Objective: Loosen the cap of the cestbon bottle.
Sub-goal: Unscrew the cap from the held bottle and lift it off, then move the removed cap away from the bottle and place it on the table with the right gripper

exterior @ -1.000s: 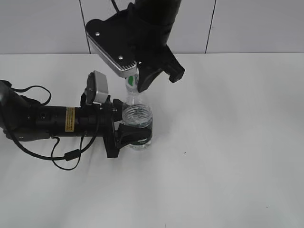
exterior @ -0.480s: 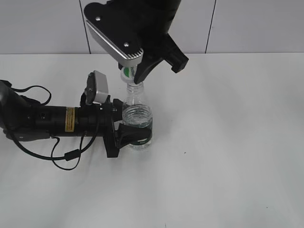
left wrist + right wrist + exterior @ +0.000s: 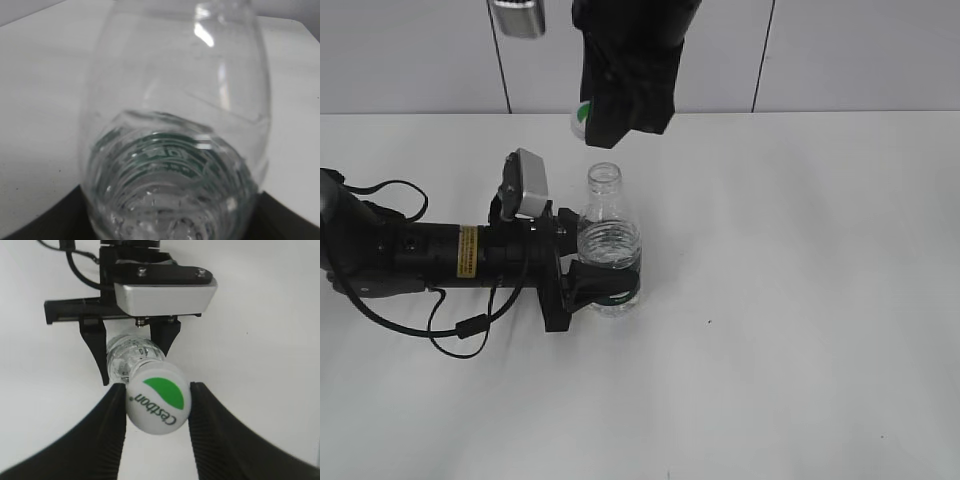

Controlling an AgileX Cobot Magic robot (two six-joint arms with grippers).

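Observation:
The clear cestbon bottle [image 3: 608, 250] stands upright on the white table, its neck open and capless. My left gripper [image 3: 582, 285] is shut on its lower body at the dark green label; the bottle fills the left wrist view [image 3: 175, 150]. My right gripper [image 3: 157, 400] is shut on the white cap [image 3: 158, 398] with the green half-circle and holds it in the air above and behind the bottle. In the exterior view only an edge of the cap [image 3: 580, 117] shows beside the right gripper [image 3: 595, 125]. The bottle [image 3: 132, 356] shows below the cap in the right wrist view.
The left arm [image 3: 410, 255] lies along the table at the left with a loose black cable [image 3: 460, 335]. The white table [image 3: 800, 300] stretches to the right and front. A tiled wall [image 3: 840, 50] stands behind.
My right gripper has lifted straight up with the cap, from on the bottle neck to well above it. The bottle neck now stands open. The left gripper has not moved.

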